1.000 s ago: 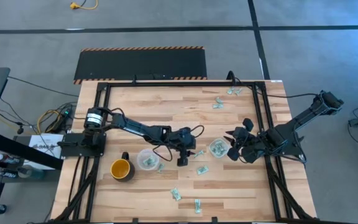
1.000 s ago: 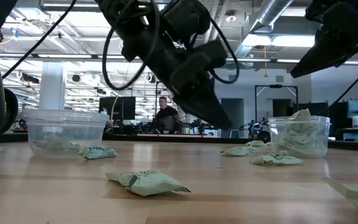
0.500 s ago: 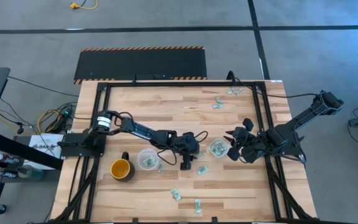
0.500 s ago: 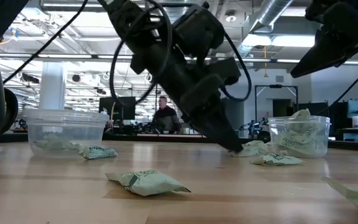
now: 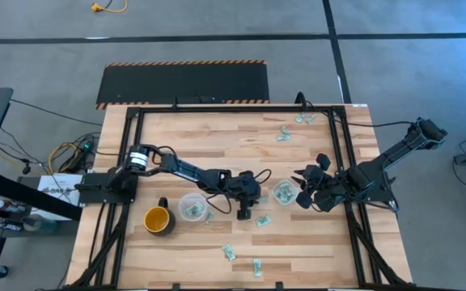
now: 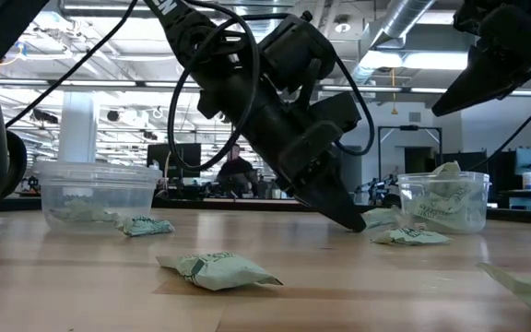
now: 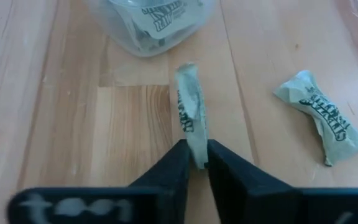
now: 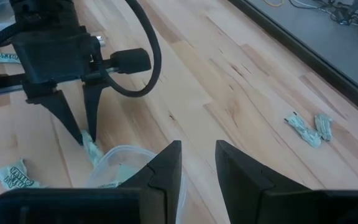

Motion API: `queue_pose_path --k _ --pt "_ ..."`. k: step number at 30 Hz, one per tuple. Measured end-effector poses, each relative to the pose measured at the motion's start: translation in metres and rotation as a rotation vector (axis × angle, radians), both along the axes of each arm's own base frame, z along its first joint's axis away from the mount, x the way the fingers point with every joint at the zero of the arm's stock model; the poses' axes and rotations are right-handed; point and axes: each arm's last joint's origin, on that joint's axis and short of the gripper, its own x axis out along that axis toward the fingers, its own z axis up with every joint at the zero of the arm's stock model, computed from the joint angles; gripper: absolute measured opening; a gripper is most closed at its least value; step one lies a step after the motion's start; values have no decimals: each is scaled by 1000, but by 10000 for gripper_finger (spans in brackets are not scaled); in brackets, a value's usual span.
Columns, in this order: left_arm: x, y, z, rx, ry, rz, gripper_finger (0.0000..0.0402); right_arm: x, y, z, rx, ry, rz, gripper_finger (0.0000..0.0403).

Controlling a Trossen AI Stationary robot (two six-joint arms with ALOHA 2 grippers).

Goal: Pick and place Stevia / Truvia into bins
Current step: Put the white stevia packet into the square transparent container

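Observation:
Pale green Stevia / Truvia sachets lie scattered on the wooden table, among them one [image 5: 263,221] near the middle and one [image 6: 218,269] close to the low camera. Two clear cups serve as bins: the left one [image 5: 191,207] and the right one [image 5: 283,192], each with sachets inside. My left gripper [image 5: 243,213] is down at the table between the cups, shut on one sachet [image 7: 193,118]. My right gripper [image 8: 197,163] hangs open above the right cup's rim [image 8: 123,155], with nothing between its fingers. My left gripper pinches the sachet's near end [image 7: 197,157] between its two fingertips. The fingers slant down from the table's left side and lie along the sachet. The sachet stands on its long edge on the table, its far end [image 7: 187,68] pointing toward the right cup [image 7: 154,25].
A yellow-orange mug [image 5: 158,219] stands left of the left cup. More sachets lie near the front edge [image 5: 257,267] and at the far right [image 5: 282,133]. Another sachet [image 7: 322,115] lies just beside the held one. Black frame rails [image 5: 342,153] border the table.
My left gripper has come down and toward the table's right edge until its fingertips reached the tabletop beside the right cup. There the fingers have closed on a sachet. My right gripper has kept still.

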Motion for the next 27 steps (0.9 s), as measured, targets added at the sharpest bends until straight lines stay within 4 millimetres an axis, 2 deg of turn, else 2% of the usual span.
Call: queue_pose_path --k 3,8,12,23,27 --pt "1 1 0 0 -8 4 10 0 0 0 0 1 0 93" --pt "2 1 2 4 -5 13 4 0 0 0 -1 1 0 93" --pt "8 1 12 0 44 22 2 0 0 0 -1 1 0 93" --pt "25 0 67 116 158 22 0 0 0 0 -10 6 3 93" --pt "32 1 89 141 105 18 0 -2 -1 0 -16 14 3 93"
